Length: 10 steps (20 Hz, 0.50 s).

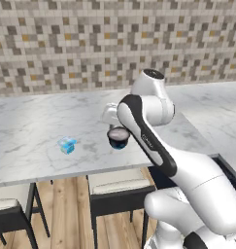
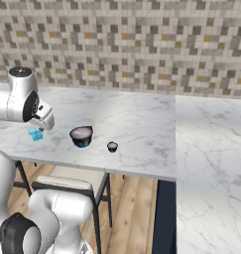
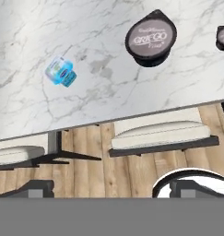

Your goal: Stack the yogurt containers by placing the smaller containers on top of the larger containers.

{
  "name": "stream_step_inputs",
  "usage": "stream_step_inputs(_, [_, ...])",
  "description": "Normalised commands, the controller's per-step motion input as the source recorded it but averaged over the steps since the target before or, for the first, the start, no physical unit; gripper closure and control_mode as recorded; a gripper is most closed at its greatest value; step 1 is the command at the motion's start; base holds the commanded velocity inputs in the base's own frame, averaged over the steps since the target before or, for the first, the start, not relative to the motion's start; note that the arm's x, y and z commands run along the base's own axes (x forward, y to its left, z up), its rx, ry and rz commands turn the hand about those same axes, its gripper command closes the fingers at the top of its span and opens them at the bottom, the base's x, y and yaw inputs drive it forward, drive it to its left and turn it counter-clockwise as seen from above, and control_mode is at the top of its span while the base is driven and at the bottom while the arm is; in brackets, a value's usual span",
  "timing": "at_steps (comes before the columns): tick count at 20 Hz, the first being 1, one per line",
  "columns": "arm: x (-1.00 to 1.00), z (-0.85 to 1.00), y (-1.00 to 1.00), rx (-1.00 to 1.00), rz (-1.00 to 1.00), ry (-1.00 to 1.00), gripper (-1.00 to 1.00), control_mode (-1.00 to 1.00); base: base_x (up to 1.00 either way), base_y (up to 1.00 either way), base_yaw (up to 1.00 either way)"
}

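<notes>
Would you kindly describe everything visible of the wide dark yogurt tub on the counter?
The wide dark tub is round with one slightly pointed corner, its pale grey-pink lid printed with lettering. Its dark wall narrows to a bluish base. It stands upright, lid on, on the white marble counter near the front edge, apart from the other containers, nothing on top.

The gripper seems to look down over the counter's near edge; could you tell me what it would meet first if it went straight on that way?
Probably the marble counter near its front edge, between the light-blue container and the dark tub; neither lies in line. Depth is unclear.
</notes>
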Motion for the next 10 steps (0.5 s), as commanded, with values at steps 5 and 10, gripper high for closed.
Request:
stream_step_inputs(5, [0.0,-0.13,0.36,0.13,-0.06,0.06,-1.0,-1.0,0.0,0.0,0.0])
stream_step_inputs(10, [0.0,-0.18,0.34,0.13,-0.08,0.09,-1.0,-1.0,0.0,0.0,0.0])
